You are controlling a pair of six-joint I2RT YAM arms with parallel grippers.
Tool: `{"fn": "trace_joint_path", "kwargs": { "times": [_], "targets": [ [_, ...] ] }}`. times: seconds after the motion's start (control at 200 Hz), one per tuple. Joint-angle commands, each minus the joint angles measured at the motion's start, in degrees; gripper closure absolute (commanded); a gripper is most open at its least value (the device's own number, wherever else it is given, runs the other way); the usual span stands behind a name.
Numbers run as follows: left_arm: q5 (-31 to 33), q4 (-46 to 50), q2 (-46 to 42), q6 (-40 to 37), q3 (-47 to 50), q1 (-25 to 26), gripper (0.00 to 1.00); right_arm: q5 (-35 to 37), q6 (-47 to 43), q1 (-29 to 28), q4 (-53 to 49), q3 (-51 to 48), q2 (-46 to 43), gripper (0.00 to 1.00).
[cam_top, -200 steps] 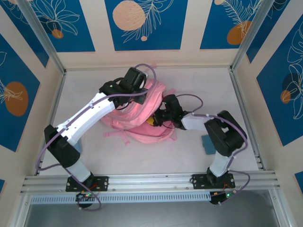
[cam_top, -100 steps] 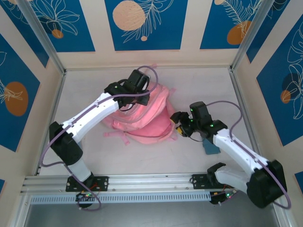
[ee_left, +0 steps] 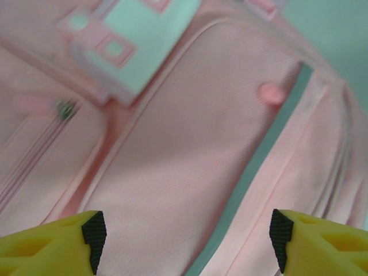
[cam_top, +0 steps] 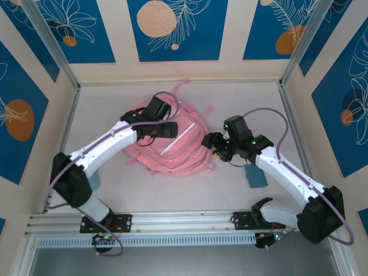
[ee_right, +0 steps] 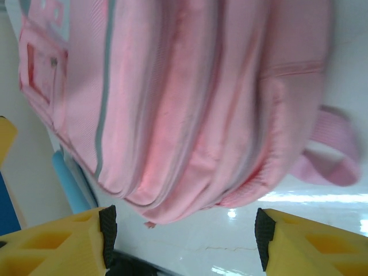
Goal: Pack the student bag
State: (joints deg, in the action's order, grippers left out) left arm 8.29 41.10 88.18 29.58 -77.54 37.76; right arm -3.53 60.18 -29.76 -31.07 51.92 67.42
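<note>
Student bag [cam_top: 183, 154]: a soft pink backpack with white zipper lines and a white patch [ee_left: 141, 34], lying flat at the centre of the table [cam_top: 247, 103], one strap loop [ee_right: 330, 158] trailing from its edge. The left arm reaches in from 7 o'clock, elbow bent. The left gripper [cam_top: 172, 129] is poised over the bag's upper part, jaws wide apart and empty. The right arm arches in from 5 o'clock. The right gripper [cam_top: 217, 145] is just beside the bag's 3 o'clock edge, jaws apart, holding nothing.
</note>
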Motion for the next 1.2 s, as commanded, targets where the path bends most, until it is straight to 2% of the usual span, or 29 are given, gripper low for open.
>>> {"fn": "trace_joint_path", "kwargs": {
  "times": [0.0, 0.12, 0.235, 0.385, 0.47, 0.665, 0.915, 1.055, 1.195],
  "targets": [
    [-0.47, 1.32, -8.27, 4.73, 6.93, -2.52, 0.23, -3.63, -1.69, -2.49, 0.77, 3.1, 4.13, 0.34],
    [-0.49, 2.4, -15.34, 9.59, 15.34, -4.87, 0.23, -3.86, -0.53, -4.62, 2.51, 5.84, 9.69, 0.37],
    [-4.67, -1.14, -18.68, 14.42, 21.97, -5.86, 0.23, -2.45, -0.36, -4.87, 2.34, 8.5, 14.35, 0.39],
    [-8.56, -9.05, -16.43, 19.01, 25.93, -5.95, 0.24, -2.56, -1.08, -4.37, 2.73, 11.2, 19.29, 0.41],
    [-7.23, -9.46, -12.8, 20.92, 25.11, -5.96, 0.26, -3.67, -1.29, -4.1, 3.24, 11.88, 21.26, 0.41],
    [-9.0, -13.69, -5.51, 20.13, 22.04, -6.02, 0.26, -4.82, -1.44, -3.47, 4.15, 11.97, 23.37, 0.41],
    [-11.68, -18.79, 2.59, 13.06, 15.58, -5.94, 0.26, -4.47, -1.2, -1.62, 5.38, 10.75, 24.73, 0.41],
    [-12.36, -18.85, 6.3, 10.14, 11.94, -6.2, 0.26, -4.47, -1.56, -0.45, 5.84, 11.24, 25.63, 0.41],
    [-11.03, -16.5, 5.92, 7.97, 10.64, -6.19, 0.26, -4.82, -2.68, 0.14, 5.06, 12.62, 26.09, 0.42]
  ]
}}
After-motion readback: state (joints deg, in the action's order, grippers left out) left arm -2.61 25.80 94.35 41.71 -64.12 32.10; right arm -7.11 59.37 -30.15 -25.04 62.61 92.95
